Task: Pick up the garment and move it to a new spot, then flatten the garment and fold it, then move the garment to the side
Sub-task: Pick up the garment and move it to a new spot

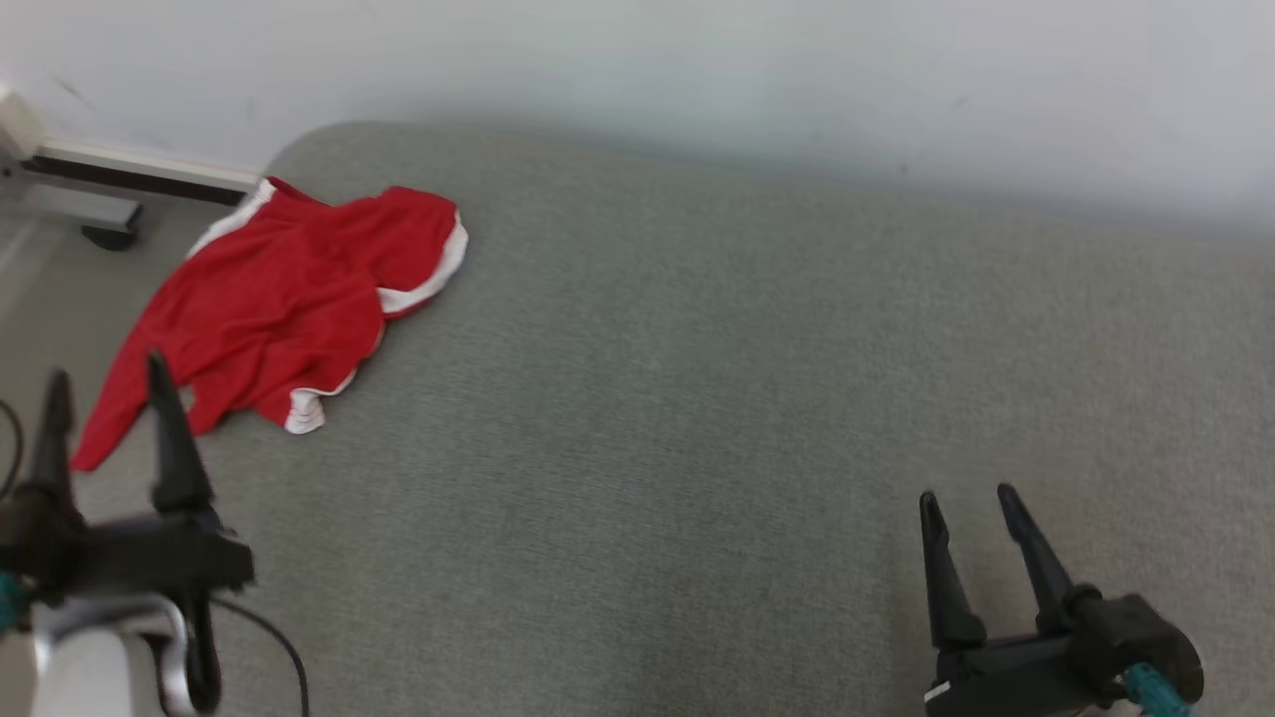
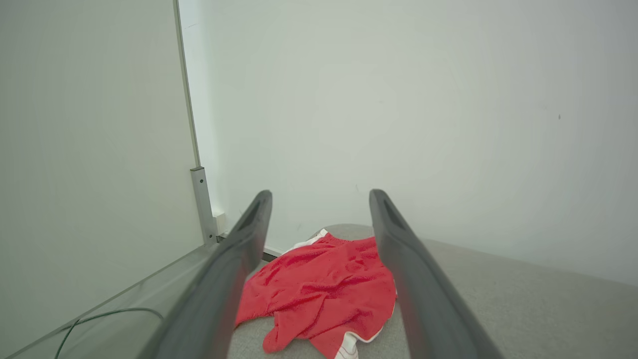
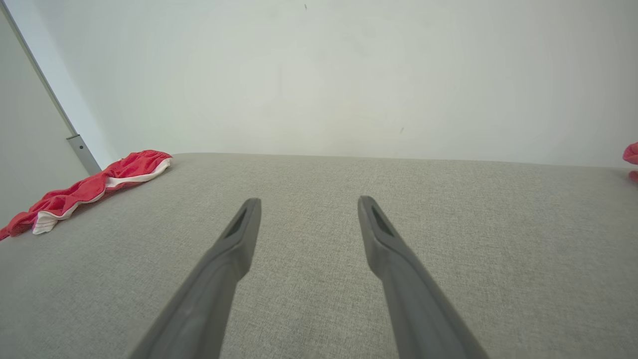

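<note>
We have the garment, red with white trim, lying crumpled at the far left corner of the table, and its left part seems to spill over the table's edge. Our left gripper hovers just short of it with its jaws spread wide and nothing between them. In the left wrist view the cloth sits framed between the two fingers, so the line of approach looks good. Our right gripper is well apart from the garment, low on the right over bare table, also wide open and empty. We judge the step in hand to be the first pick, and the left arm is the one placed for it. To do it well, we should bring the tips down onto a raised fold near the middle of the heap, not onto the hem or the part at the edge, since a pinch on a loose end would likely drag the rest off the corner. We should press into the cloth, close fully, then lift straight up before carrying it toward the open middle, where there is room to spread it. The table looks rough-woven, so the garment may cling; a slow lift should let it peel free.
</note>
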